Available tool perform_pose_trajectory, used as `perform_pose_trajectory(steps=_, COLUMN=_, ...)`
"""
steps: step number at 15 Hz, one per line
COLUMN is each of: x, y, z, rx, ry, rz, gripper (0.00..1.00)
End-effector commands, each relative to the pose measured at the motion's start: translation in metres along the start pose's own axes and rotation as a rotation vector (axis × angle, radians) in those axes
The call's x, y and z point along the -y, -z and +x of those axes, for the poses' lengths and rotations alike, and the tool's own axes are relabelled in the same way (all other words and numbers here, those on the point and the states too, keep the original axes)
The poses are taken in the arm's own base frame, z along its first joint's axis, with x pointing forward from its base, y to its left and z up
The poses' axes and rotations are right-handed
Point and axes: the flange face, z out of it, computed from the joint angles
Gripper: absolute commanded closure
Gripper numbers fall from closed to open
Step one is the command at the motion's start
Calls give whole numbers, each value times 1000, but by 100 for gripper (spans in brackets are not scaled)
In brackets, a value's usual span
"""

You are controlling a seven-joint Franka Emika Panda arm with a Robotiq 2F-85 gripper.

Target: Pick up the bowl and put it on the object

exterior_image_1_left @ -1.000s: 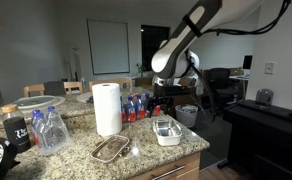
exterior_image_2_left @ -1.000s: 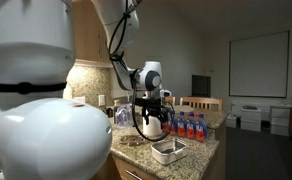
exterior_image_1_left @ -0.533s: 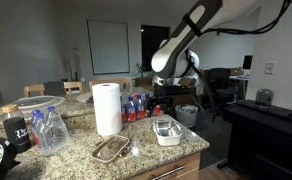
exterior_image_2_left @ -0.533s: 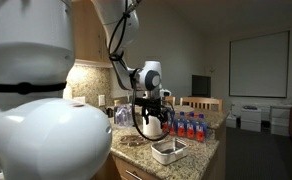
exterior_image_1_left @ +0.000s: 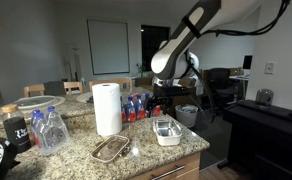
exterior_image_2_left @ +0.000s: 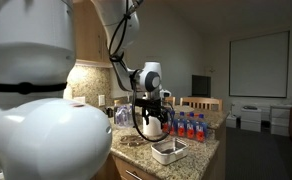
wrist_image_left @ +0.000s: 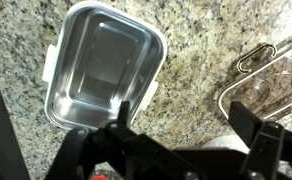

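Wrist view: bowl (wrist_image_left: 98,65) beneath wide-open, empty tool (wrist_image_left: 186,125), one finger (wrist_image_left: 121,110) over its rim.

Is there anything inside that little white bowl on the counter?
In the wrist view the bowl looks empty: only its bare greyish bottom shows. The edge nearest the camera is covered by the gripper, so that strip cannot be checked.

No writing could be read.
White markings on the black mug (exterior_image_1_left: 15,130) at the left edge and red-and-blue labels on the small bottles (exterior_image_1_left: 136,106) mid-frame were too small to read.
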Motion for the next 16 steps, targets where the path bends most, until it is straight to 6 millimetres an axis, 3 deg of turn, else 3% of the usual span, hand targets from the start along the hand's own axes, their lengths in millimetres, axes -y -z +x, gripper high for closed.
perform_pose_trajectory(steps=1, x=1, y=-11, z=7, rx=-48, ry=-4, rz=29, gripper=0)
perform_pose_trajectory(steps=6, x=14, y=-31, z=20, rx=-36, ry=24, rz=39, gripper=0)
perform_pose_trajectory(steps=10, x=24, y=-59, z=26, rx=35, ry=54, rz=44, gripper=0)
perform_pose_trajectory(steps=16, x=13, y=-96, z=10, rx=290, ry=55, rz=29, gripper=0)
